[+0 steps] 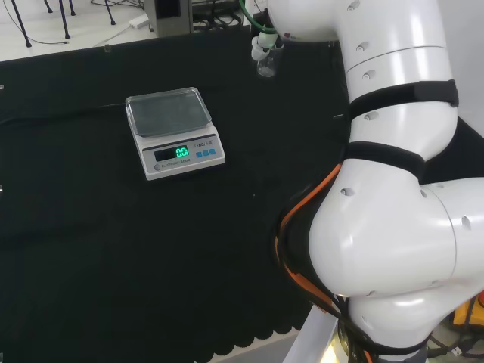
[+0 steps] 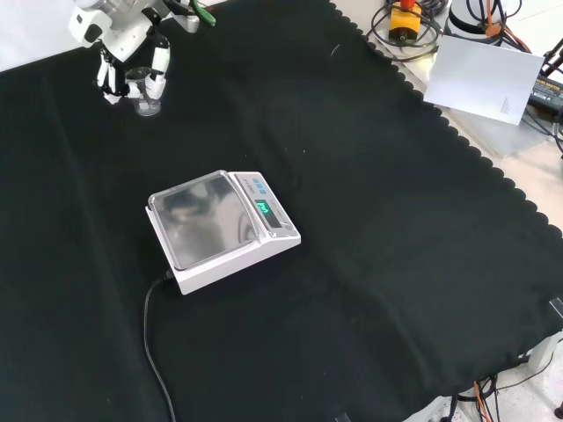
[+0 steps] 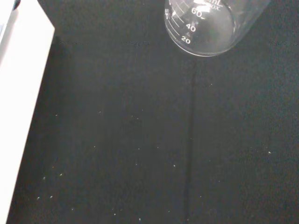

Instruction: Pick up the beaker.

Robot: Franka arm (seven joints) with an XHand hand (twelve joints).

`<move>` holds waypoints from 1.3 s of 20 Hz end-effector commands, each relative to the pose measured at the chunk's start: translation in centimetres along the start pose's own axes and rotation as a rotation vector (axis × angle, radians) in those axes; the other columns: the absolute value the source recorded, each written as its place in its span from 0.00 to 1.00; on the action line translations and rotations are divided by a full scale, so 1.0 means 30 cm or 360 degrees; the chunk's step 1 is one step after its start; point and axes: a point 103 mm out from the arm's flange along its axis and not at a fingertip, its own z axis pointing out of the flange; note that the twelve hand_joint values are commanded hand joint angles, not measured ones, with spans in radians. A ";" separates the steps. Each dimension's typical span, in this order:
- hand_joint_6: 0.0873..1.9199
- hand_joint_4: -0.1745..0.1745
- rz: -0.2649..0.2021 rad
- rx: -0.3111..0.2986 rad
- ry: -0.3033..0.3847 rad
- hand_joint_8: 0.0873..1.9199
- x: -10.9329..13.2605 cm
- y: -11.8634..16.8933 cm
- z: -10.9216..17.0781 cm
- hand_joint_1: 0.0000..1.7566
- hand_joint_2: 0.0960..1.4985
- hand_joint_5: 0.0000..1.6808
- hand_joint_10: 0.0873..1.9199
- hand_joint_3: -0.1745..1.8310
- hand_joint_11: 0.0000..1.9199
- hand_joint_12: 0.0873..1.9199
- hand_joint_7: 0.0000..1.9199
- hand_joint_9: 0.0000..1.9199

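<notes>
A small clear glass beaker is held up far back over the black cloth, at the top left of the front view. The black and white hand grips it, fingers curled on both sides of the glass. In the head view the beaker shows at the far edge of the cloth, in the hand and left of the white arm links. The wrist view has the beaker close up, with printed graduation marks and nothing inside. Its base has left the cloth.
A white digital scale with a lit green display sits mid-cloth, well clear of the beaker; its black cable trails toward the front edge. The scale also shows in the head view. A white sheet and cables lie beyond the cloth's scalloped edge.
</notes>
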 end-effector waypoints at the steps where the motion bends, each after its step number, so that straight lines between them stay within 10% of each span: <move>1: 0.71 0.00 -0.0037 0.0015 -0.0076 0.56 0.049 -0.044 -0.024 0.62 0.83 0.43 0.52 0.09 0.45 0.52 0.32 0.43; 26: 0.71 0.00 0.0067 0.0078 -0.0235 0.56 0.068 -0.108 -0.088 0.63 0.83 0.43 0.52 0.09 0.45 0.52 0.32 0.43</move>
